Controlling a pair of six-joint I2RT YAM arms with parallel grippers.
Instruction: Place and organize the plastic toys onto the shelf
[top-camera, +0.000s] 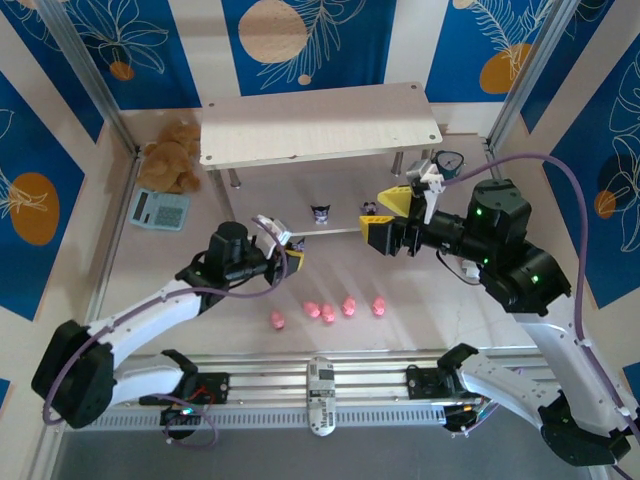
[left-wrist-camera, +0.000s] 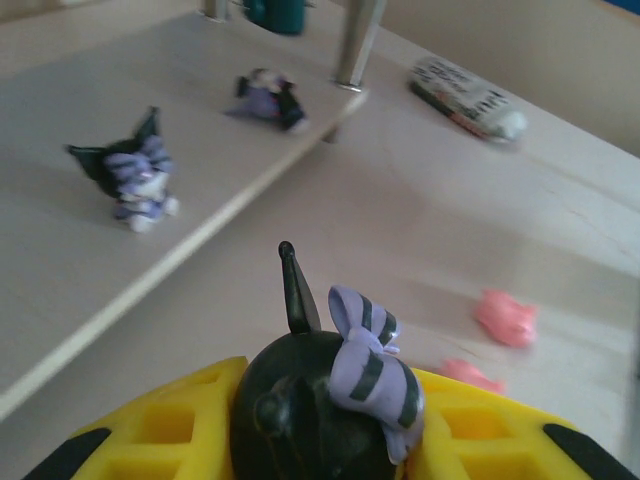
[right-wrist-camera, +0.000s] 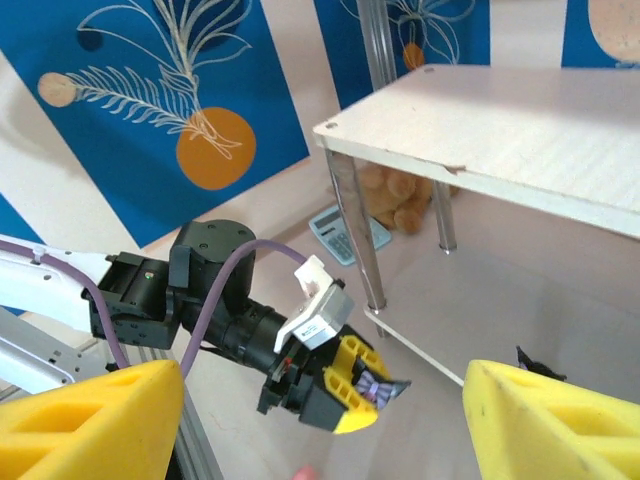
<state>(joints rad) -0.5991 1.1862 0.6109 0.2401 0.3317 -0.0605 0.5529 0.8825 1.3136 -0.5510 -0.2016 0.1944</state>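
Black figurine (left-wrist-camera: 318, 400) in left claw (top-camera: 289, 252) hangs beside shelf (top-camera: 320, 125) edge.

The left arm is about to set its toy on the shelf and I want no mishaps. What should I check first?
1. Hold: left gripper closed on the dark figurine: ok.
2. Bare room on the lower board beside the two figurines on it: ok.
3. The right gripper open, holding nothing: ok.
4. The right gripper out of the left arm's path: ok.
5. The pink pigs shelved: not ok, they lie on the table.
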